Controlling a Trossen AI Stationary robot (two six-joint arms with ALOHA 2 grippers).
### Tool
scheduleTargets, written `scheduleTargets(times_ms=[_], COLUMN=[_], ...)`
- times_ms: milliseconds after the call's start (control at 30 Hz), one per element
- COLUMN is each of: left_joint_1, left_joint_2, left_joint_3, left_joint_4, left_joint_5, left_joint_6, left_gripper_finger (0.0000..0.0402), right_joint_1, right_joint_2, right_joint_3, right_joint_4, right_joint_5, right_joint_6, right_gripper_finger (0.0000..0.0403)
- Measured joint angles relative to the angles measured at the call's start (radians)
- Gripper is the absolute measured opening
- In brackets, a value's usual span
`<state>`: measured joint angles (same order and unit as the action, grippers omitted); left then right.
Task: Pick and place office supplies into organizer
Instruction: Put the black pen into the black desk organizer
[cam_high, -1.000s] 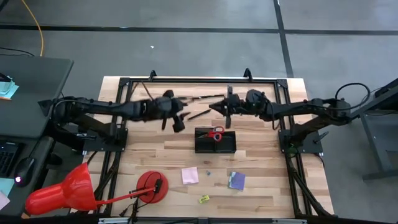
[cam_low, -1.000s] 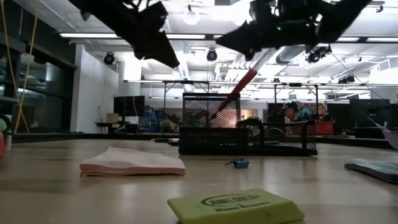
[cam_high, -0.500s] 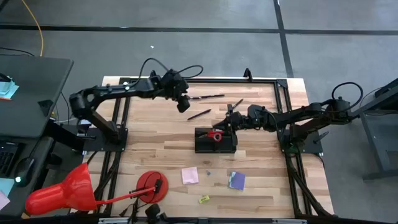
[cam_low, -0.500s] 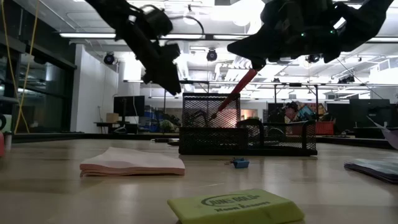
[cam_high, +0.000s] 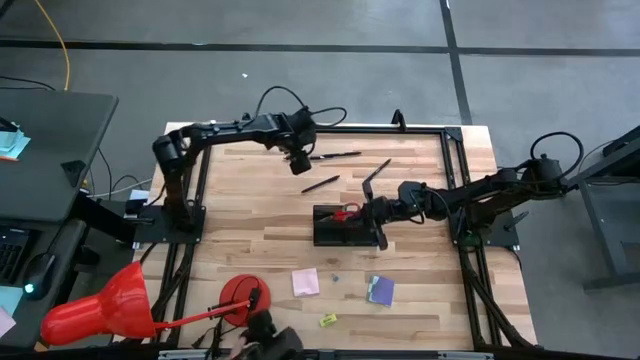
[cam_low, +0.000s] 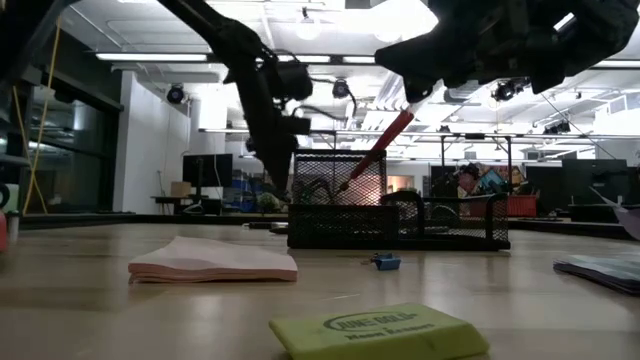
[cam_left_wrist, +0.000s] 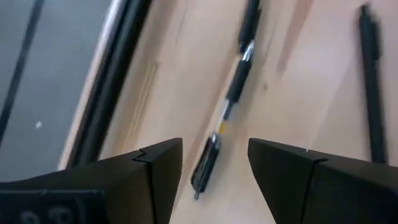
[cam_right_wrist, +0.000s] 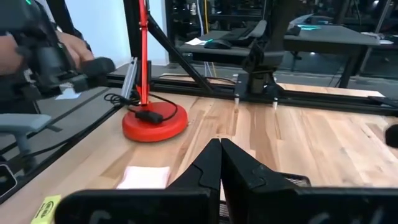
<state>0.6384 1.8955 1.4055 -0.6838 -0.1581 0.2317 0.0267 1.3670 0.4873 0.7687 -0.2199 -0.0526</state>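
Note:
The black mesh organizer (cam_high: 345, 230) sits mid-table. The red-handled scissors (cam_high: 347, 212) stand in it, and a red handle (cam_low: 388, 140) slants up out of its taller compartment. Three thin dark pens (cam_high: 335, 155) (cam_high: 320, 184) (cam_high: 377, 172) lie on the wood beyond it. My left gripper (cam_high: 298, 164) hovers open over the farthest pen (cam_left_wrist: 211, 158), a finger on either side, not touching. My right gripper (cam_high: 378, 220) is shut and empty (cam_right_wrist: 219, 146) above the organizer's right end. The pink pad (cam_high: 305, 281), purple pad (cam_high: 380, 290) and yellow eraser (cam_high: 327, 320) lie nearer.
A red lamp cone (cam_high: 100, 310) and its red disc base (cam_high: 245, 298) take up the near left corner. A small blue piece (cam_high: 335, 278) lies between the pads. Black frame rails (cam_high: 320, 128) border the table. A person's hand (cam_right_wrist: 74, 46) shows beyond the table in the right wrist view.
My left gripper has swung toward the far edge and a little right, dropping down over the farthest pen. My right gripper has moved from the pens toward the near edge, ending above the organizer's right end. The scissors and pens have stayed put.

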Motion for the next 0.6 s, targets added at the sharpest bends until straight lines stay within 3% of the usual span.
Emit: scheduleTargets(times_ms=[300, 600], left_joint_1=[0.056, 0.136], left_joint_2=[0.068, 0.086], left_joint_3=[0.046, 0.062], left_joint_4=[-0.029, -0.138], left_joint_5=[0.012, 0.101], left_joint_6=[0.027, 0.026], left_gripper_finger=[0.0175, 0.0175], right_joint_1=[0.001, 0.001], right_joint_2=[0.000, 0.000], right_joint_3=[0.000, 0.000], right_joint_4=[0.007, 0.007], right_joint_5=[0.000, -0.018], right_joint_6=[0.000, 0.001], right_gripper_finger=[0.0000, 0.0000])
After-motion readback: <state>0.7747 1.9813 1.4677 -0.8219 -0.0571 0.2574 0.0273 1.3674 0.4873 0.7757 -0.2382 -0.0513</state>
